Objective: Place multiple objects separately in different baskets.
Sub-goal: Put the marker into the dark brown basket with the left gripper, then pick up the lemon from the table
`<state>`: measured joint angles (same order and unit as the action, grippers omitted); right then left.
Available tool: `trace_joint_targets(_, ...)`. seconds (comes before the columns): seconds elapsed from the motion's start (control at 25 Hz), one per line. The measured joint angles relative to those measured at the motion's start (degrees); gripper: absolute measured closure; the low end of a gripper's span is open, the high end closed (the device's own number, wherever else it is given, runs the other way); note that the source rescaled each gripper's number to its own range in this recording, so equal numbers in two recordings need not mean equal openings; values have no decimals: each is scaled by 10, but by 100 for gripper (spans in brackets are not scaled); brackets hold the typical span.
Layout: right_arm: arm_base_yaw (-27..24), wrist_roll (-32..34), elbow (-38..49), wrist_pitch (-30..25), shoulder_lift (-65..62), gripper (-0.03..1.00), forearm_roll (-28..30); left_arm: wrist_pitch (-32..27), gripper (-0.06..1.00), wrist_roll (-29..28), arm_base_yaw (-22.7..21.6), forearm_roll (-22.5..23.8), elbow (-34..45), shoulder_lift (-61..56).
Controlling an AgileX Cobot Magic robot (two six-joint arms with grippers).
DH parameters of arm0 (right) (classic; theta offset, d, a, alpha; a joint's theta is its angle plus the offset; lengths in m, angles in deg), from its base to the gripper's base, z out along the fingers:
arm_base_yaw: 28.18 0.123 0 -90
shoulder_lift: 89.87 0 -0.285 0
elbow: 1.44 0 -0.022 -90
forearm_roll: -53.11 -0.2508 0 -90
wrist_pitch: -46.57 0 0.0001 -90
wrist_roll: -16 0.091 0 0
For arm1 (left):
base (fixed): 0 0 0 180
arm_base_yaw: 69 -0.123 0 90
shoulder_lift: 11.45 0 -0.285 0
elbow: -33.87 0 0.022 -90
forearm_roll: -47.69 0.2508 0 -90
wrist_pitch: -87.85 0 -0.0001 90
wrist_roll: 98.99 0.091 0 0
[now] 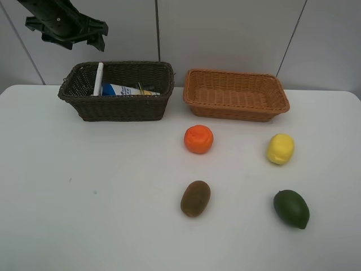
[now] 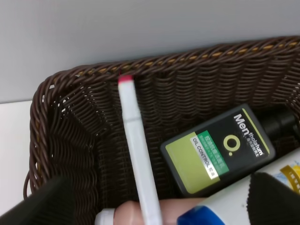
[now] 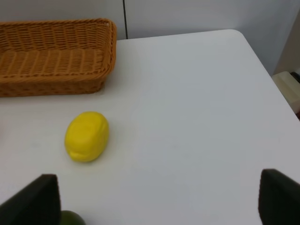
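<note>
Exterior high view: a white table point(image 1: 84, 197) carries two woven baskets side by side at the back and four fruits in front of them.
Dark brown basket point(image 1: 115, 107): back left, the deeper of the two; it holds four items.
White marker point(image 2: 136, 154): leans upright at the basket's left end, its red tip against the far rim.
Dark green spray bottle point(image 2: 218, 150): lies flat on the basket floor, label up.
White tube point(image 1: 127, 90): lies along the basket with its blue cap toward the marker.
Pink bottle point(image 2: 126, 213): low in the basket beside the marker's foot, only partly seen.
Light orange-tan basket point(image 1: 237, 96): back right, shallower, with nothing in it.
Orange point(image 1: 198, 139): on the table in front of the gap between the baskets.
Lemon point(image 1: 280, 148): on the table near the tan basket's right end.
Kiwi point(image 1: 195, 198): nearer the front, below the orange.
Dark green fruit point(image 1: 291, 208): front right, below the lemon.
Left gripper point(image 2: 159, 201): above the brown basket's left end, jaws spread wide on either side of the marker, gripping nothing.
Right gripper point(image 3: 157, 201): over bare table near the lemon, jaws wide apart and empty.
</note>
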<state>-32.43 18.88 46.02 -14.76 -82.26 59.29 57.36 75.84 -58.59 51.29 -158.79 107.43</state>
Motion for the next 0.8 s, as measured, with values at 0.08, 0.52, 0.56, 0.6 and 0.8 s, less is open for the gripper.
trace_joint_targets(0.08, 0, 0, 0, 0, 0, -3, 0, -39, -4, -15, 0, -5, -10, -1)
trace_joint_targets(0.52, 0, 0, 0, 0, 0, -3, 0, -381, -4, -51, 0, -40, -50, -38)
trace_joint_targets(0.56, 0, 0, 0, 0, 0, -3, 0, -381, -4, -51, 0, -36, -32, -50)
trace_joint_targets(0.6, 0, 0, 0, 0, 0, -3, 0, -381, -4, -50, 0, -36, -14, -65)
trace_joint_targets(0.8, 0, 0, 0, 0, 0, -3, 0, -382, -4, -49, 0, -41, 119, -182)
